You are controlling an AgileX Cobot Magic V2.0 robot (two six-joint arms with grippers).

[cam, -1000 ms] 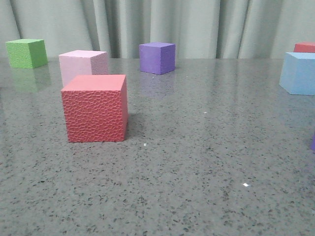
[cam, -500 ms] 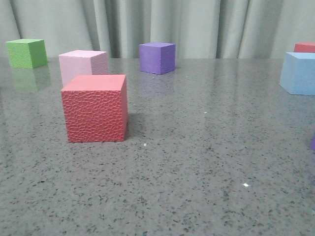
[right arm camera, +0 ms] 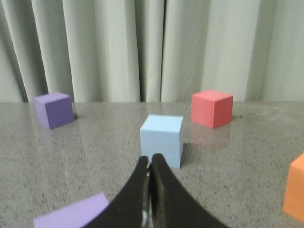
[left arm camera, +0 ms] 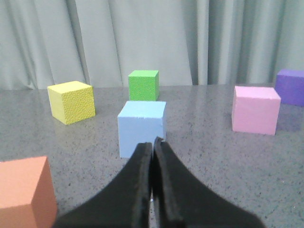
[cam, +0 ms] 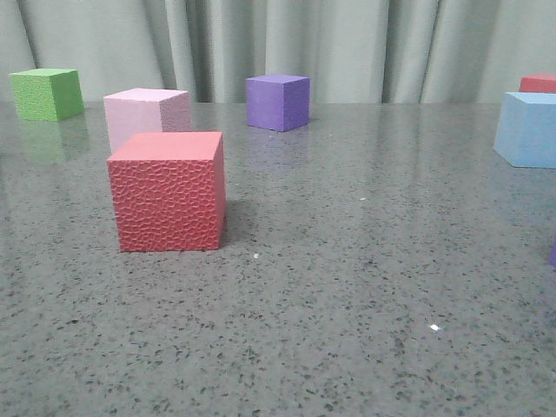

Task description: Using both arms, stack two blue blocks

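Observation:
One blue block (cam: 528, 129) sits at the far right edge of the front view. It also shows in the right wrist view (right arm camera: 162, 139), straight ahead of my right gripper (right arm camera: 151, 158), which is shut and empty. The other blue block (left arm camera: 141, 127) shows only in the left wrist view, straight ahead of my left gripper (left arm camera: 152, 142), which is shut and empty. Neither gripper touches a block. Neither arm shows in the front view.
A red textured cube (cam: 168, 190), pink cube (cam: 145, 115), green cube (cam: 47, 93) and dark purple cube (cam: 277, 102) stand on the grey speckled table (cam: 347, 287). The left wrist view shows a yellow cube (left arm camera: 71, 101) and an orange cube (left arm camera: 24, 194). A grey curtain hangs behind.

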